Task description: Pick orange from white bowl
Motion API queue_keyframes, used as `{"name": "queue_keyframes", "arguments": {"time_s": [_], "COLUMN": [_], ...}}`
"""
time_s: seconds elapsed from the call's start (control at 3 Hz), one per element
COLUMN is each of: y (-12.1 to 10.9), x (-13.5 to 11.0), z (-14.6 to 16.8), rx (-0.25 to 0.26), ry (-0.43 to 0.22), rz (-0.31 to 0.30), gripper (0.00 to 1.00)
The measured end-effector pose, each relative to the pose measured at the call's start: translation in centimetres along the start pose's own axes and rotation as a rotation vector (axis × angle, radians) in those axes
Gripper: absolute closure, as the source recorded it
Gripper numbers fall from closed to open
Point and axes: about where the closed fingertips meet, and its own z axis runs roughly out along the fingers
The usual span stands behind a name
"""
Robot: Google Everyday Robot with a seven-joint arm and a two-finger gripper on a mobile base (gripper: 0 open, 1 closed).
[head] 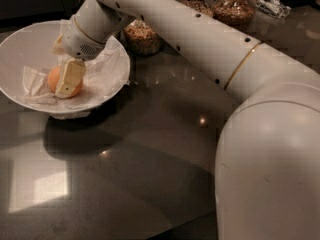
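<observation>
The white bowl (20, 44) stands at the far left of the dark table, lined with crumpled white paper. The pale orange (53, 78) lies in the bowl's middle, on the paper. My gripper (66, 84) reaches down into the bowl from the upper right and sits right against the orange, covering its right side. The orange rests on the paper, not lifted.
Glass jars of grains (142, 36) stand just behind and right of the bowl, with more (233, 8) along the back edge. My white arm (210, 39) crosses from the bowl to the lower right. The glossy dark tabletop (125, 174) stretches in front.
</observation>
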Motion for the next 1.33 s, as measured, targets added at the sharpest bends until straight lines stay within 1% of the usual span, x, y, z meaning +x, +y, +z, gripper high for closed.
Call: {"name": "queue_keyframes", "arguments": {"time_s": [0.33,0.67,1.0,1.33], "y": [-0.2,0.1,0.3,0.4], "x": [0.6,1.4,1.7,1.7], "z": [1.0,2.0,2.7,2.7], "rx": [-0.014,-0.032,-0.042,-0.043], "ry": [0.013,0.017,0.018,0.018], "rz": [0.012,0.032,0.041,0.042], "gripper": [0.18,0.19,0.22,0.45]}}
